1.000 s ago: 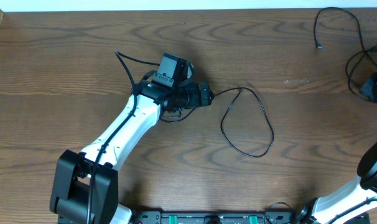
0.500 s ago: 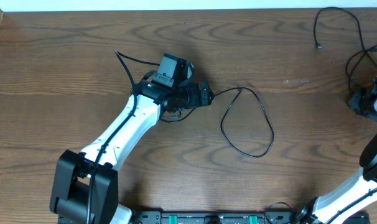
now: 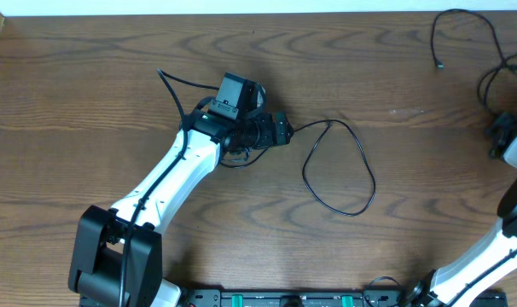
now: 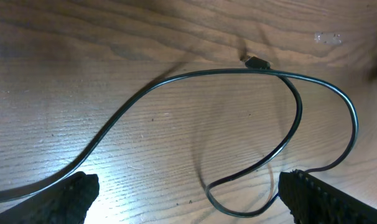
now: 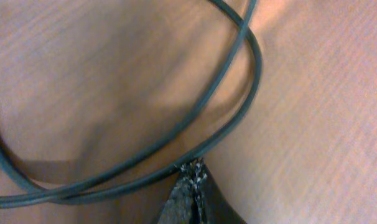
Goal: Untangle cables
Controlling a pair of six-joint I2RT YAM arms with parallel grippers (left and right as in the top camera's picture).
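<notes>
A thin black cable (image 3: 337, 167) lies in a loose loop on the wooden table, right of my left gripper (image 3: 280, 130). In the left wrist view this cable (image 4: 176, 79) curves between the wide-open fingers (image 4: 73, 198), and its small plug (image 4: 258, 62) rests on the wood. My left gripper (image 4: 188, 185) touches nothing. A second black cable (image 3: 463, 26) runs along the top right toward my right gripper (image 3: 501, 135). In the right wrist view the right gripper (image 5: 193, 169) is shut, its tips pinching one strand of the black cable (image 5: 145, 155).
The left arm (image 3: 169, 183) reaches diagonally from the bottom left. The right arm (image 3: 506, 247) comes up along the right edge. A light strip (image 3: 241, 7) borders the table's far side. The arm bases (image 3: 284, 298) sit at the near edge.
My right gripper has moved down toward the table. The left arm and the middle cable have not moved.
</notes>
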